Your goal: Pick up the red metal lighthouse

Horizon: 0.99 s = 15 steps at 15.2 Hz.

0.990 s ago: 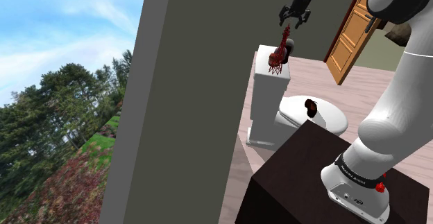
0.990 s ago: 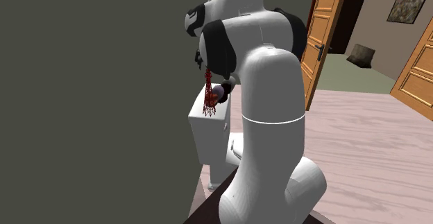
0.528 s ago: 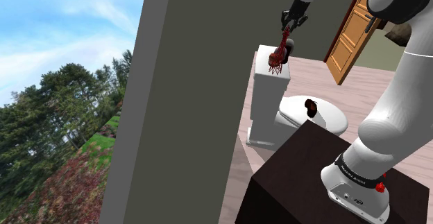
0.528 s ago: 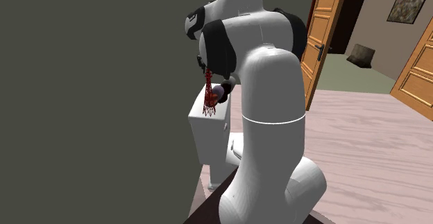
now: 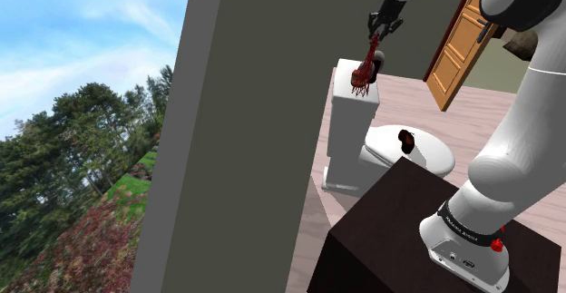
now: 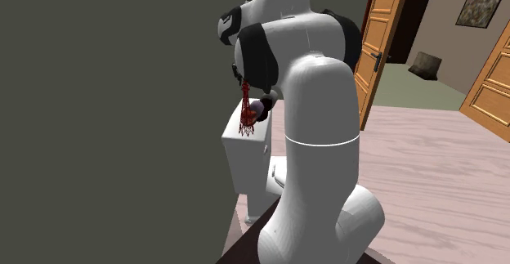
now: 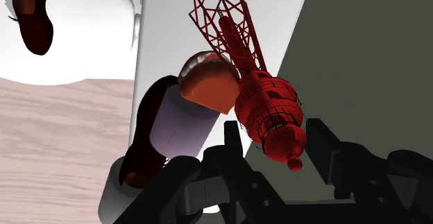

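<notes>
Lighthouse (image 7: 267,108) first: deep red, with a thin open lattice flaring at the foot, a ribbed bulb of a head and a small knob on top, all with a hard sheen like painted metal. It stood on the lid of the white toilet tank (image 5: 352,119), its foot close to the edge nearest the camera.

From the left of the shoulder view came sky (image 5: 73,28) and trees (image 5: 63,155), then the flat grey wall (image 5: 245,155) and the smooth, boxy tank. Next came the rounded toilet lid (image 5: 431,160) with a small dark brown thing (image 5: 406,140) lying on it. Past that, a panelled wooden door (image 5: 461,51) stood open, and the glossy white arm (image 5: 517,137) rose from its dark stand (image 5: 390,237).

The black gripper (image 7: 275,127) had its fingers open on both sides of the head, not yet clasping it. A pale cylinder (image 7: 182,122) with an orange-brown cap stood just beside the lighthouse, away from the wall, so that flank was tight. A second earlier the gripper hung spread above the tip. Half a second earlier it was already down but still open, and nothing had shifted since.
</notes>
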Available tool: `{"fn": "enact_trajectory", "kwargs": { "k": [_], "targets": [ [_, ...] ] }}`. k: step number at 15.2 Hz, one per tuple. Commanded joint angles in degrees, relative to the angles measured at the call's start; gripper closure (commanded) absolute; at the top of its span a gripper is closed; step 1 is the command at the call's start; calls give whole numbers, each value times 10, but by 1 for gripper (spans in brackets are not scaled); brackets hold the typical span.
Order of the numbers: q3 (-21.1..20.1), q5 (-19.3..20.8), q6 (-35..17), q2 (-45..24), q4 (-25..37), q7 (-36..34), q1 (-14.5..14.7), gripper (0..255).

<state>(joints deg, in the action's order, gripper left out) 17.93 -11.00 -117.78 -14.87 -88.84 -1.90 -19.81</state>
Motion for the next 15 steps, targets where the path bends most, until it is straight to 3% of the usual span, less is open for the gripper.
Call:
{"fn": "enact_trajectory", "kwargs": {
  "k": [1, 15],
  "targets": [
    [0, 1, 14, 0, 14, -2, 0, 255],
    [3, 1, 112, -13, 125, -12, -9, 255]
  ]
}}
